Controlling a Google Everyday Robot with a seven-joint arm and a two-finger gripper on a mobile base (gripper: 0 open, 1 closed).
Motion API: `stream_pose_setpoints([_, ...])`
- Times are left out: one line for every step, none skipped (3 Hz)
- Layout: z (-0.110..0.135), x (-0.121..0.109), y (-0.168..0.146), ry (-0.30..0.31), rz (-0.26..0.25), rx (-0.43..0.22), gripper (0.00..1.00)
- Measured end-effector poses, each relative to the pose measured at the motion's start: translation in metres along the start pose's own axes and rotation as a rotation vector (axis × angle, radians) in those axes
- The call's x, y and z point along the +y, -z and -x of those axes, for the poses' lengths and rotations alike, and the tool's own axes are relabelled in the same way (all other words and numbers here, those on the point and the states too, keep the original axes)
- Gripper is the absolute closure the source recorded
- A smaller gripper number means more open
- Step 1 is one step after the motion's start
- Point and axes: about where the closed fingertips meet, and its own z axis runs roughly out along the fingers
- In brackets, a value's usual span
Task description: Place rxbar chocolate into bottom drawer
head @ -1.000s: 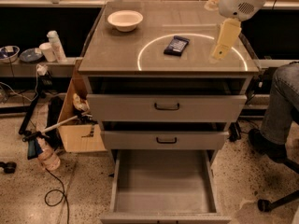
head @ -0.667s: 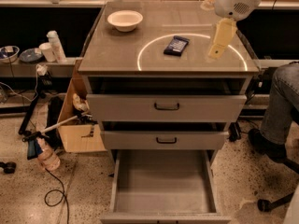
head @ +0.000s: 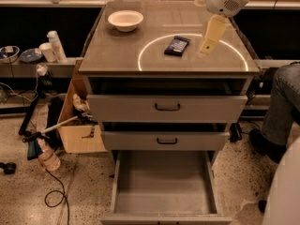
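Just left of the gripper (head: 207, 47) lay the rxbar chocolate (head: 177, 45) on the cabinet top (head: 117, 53), so a clean grasp likely meant shifting across and squaring to the packet's narrow width, while the gripper hung tilted, tip down, holding nothing, how far open I could not tell, with the bottom drawer (head: 164, 191) pulled out well below it.
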Motion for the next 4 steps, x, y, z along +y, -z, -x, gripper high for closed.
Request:
stream_pose_setpoints([0.011,-0.025,-0.030,0.030,0.006,-0.001,0.00])
stream_pose_setpoints([0.007,-0.023,-0.040,0.033,0.002,0.008,0.00])
stream_pose_setpoints([-0.007,-0.031,-0.055,0.039,-0.008,0.043,0.00])
stream_pose_setpoints([-0.029,-0.053,-0.080,0.047,-0.026,0.085,0.00])
